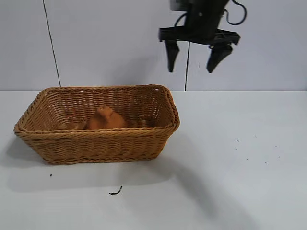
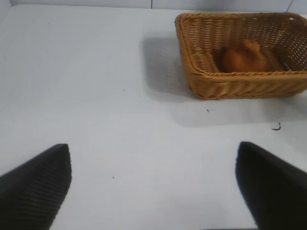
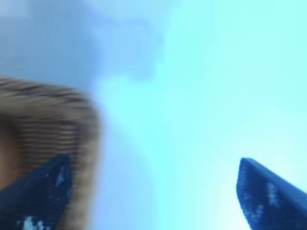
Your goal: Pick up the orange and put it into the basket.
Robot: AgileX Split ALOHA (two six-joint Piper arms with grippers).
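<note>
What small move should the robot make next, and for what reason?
Probably pull the right gripper up and away to park. The orange already lies inside the basket, and this gripper hangs open and empty above the basket's far right corner. The left gripper is open over bare table, so nothing seems left to grasp.

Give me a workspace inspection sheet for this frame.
Surface: white table, dark specks at right.
Job's things: orange lies inside the basket.
Clutter: small dark scrap in front of the basket.
End effectors: right end effector open, raised above the table beside the basket, empty; left end effector open, high over bare table, empty.
Cables: black cable looped at the right wrist.
Surroundings: plain panelled wall.
</note>
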